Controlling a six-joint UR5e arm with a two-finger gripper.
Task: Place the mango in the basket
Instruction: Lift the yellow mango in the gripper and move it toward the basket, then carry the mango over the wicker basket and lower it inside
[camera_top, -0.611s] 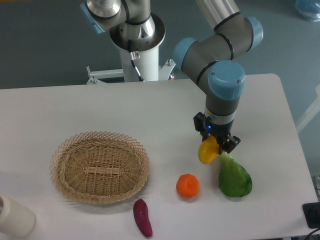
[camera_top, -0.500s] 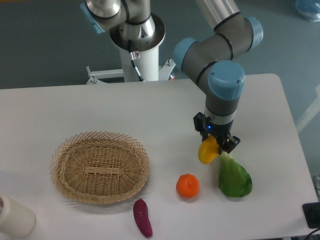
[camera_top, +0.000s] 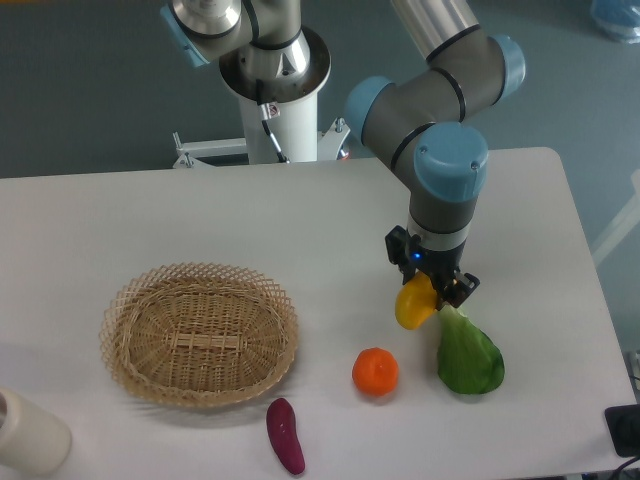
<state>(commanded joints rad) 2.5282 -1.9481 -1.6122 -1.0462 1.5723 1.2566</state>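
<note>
The white bench (camera_top: 300, 215) carries the basket (camera_top: 199, 334) at its left, sitting well apart from the arm. Right of centre the gripper (camera_top: 427, 285) points straight down, and its fingers (camera_top: 462, 286) are clamped on the upper part of the mango (camera_top: 414, 304). The mango hangs between them with its long axis roughly upright, its rounded lower end toward the bench. A green vegetable (camera_top: 468, 353) lies just beside it, an orange (camera_top: 375, 371) nearby.
</note>
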